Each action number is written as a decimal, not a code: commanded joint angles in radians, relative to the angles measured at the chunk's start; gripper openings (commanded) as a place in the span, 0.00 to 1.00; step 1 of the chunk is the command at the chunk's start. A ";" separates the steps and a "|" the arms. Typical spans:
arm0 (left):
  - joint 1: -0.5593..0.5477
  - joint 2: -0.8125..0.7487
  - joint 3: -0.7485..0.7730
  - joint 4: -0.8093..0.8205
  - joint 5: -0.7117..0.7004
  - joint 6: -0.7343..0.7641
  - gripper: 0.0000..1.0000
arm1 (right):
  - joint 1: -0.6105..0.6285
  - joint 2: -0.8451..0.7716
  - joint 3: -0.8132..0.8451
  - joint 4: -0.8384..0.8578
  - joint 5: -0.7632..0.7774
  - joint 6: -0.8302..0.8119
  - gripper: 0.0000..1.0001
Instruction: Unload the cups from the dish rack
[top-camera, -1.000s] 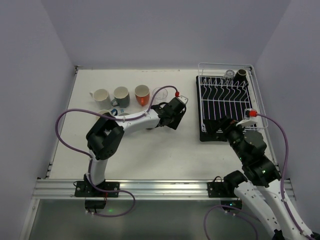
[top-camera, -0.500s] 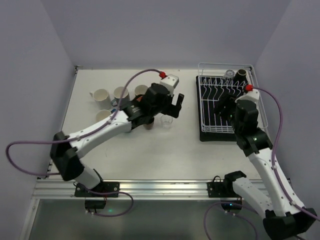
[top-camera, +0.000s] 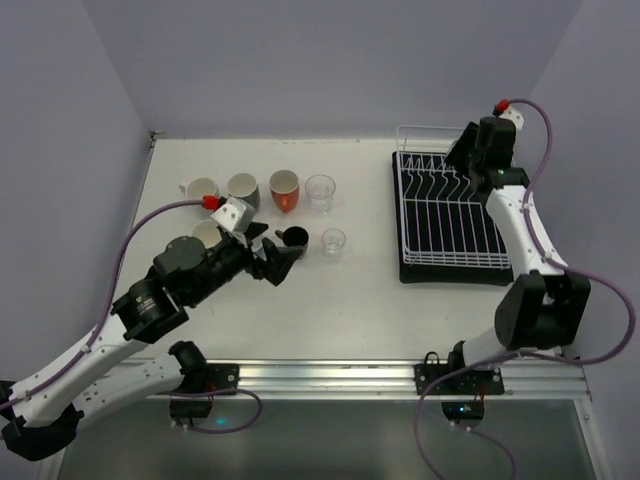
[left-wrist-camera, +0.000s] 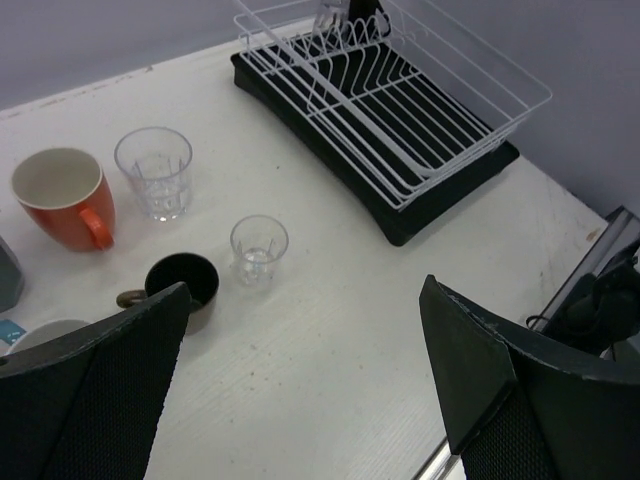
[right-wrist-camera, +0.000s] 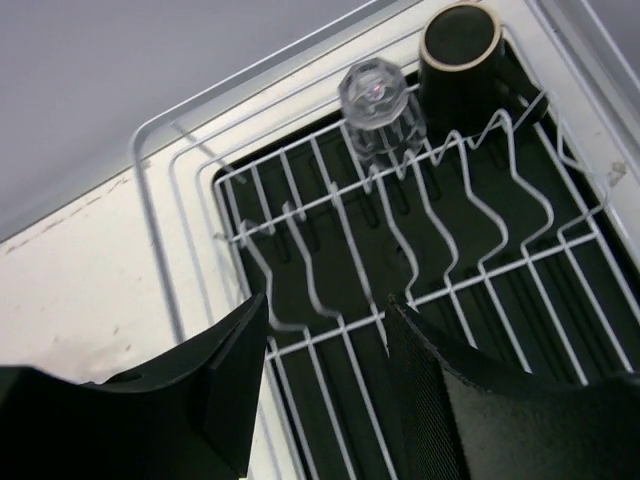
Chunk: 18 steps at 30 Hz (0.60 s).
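Note:
The white wire dish rack (top-camera: 450, 220) on its black tray stands at the right. At its back end, the right wrist view shows a clear glass (right-wrist-camera: 375, 100) upside down and a dark brown mug (right-wrist-camera: 460, 45) standing on end. My right gripper (right-wrist-camera: 325, 330) hovers over that end (top-camera: 468, 152), jaws apart with only rack wires between them. On the table stand a white mug (top-camera: 200, 188), grey mug (top-camera: 243, 190), orange mug (top-camera: 284, 189), tall glass (top-camera: 320, 191), small glass (top-camera: 333, 242), dark brown mug (top-camera: 294, 238) and cream mug (top-camera: 207, 232). My left gripper (left-wrist-camera: 305, 330) is wide open and empty, raised just in front of the dark brown mug (left-wrist-camera: 182, 285).
The table's near edge with its metal rail (top-camera: 320, 375) lies well away from the left gripper. Walls close the table in at the back and at both sides, and the rack's right rim (top-camera: 510, 200) runs close to the right wall.
The left arm drew back toward the near left and opened wide, leaving a dark brown mug and a small glass on the table. The right arm reached to the rack's back end, its jaws narrower.

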 joint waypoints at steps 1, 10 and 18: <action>-0.001 -0.063 -0.096 0.000 0.048 0.077 1.00 | -0.052 0.129 0.135 -0.017 -0.013 -0.066 0.54; 0.001 -0.069 -0.161 -0.001 -0.038 0.108 1.00 | -0.067 0.468 0.477 -0.094 -0.005 -0.194 0.69; 0.009 -0.055 -0.164 0.008 -0.046 0.110 1.00 | -0.070 0.709 0.712 -0.120 0.045 -0.261 0.65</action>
